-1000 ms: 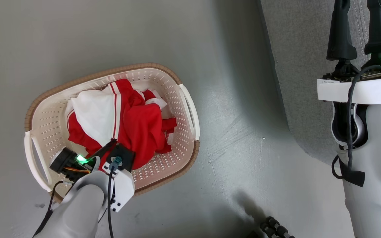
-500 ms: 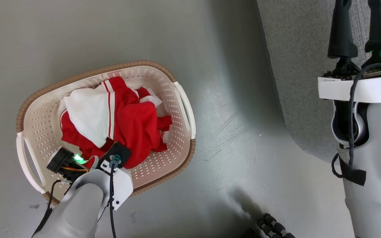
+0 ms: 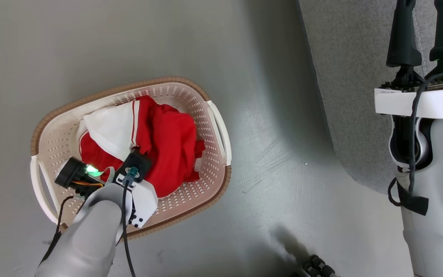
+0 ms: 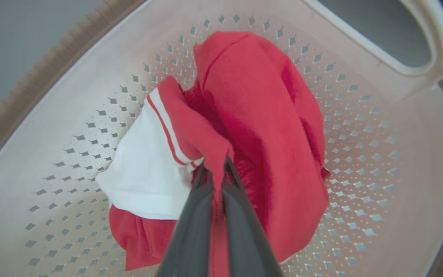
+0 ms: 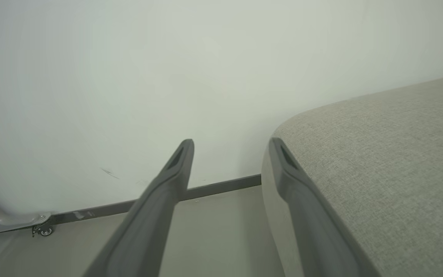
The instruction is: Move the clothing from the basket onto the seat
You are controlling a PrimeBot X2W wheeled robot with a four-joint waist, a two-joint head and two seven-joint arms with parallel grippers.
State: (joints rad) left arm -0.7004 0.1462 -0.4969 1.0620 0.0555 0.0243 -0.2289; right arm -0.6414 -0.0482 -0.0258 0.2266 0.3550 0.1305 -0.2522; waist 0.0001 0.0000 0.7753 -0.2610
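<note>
The red clothing [image 3: 167,146] with white lining and striped trim lies bunched in the cream basket [image 3: 202,196] on the floor, left of centre in the head view. My left arm reaches down into the basket from its near side. In the left wrist view my left gripper [image 4: 215,167] is shut on a fold of the clothing [image 4: 260,115], which is drawn up above the perforated basket [image 4: 71,115] bottom. My right gripper [image 3: 425,15] stands open over the grey seat [image 3: 352,77] at the upper right. The right wrist view shows the right gripper [image 5: 232,144] holding nothing beside the seat [image 5: 379,154].
Bare grey floor [image 3: 275,161] separates the basket from the seat's rounded corner. A dark ribbed part [image 3: 317,267] shows at the bottom edge. In the right wrist view a pale wall, a dark baseboard [image 5: 221,186] and a small caster [image 5: 42,230] lie ahead.
My left wrist has moved further over the basket, and the red cloth has been pulled together into a taller bunch. The head camera shifted slightly. The right arm has held still.
</note>
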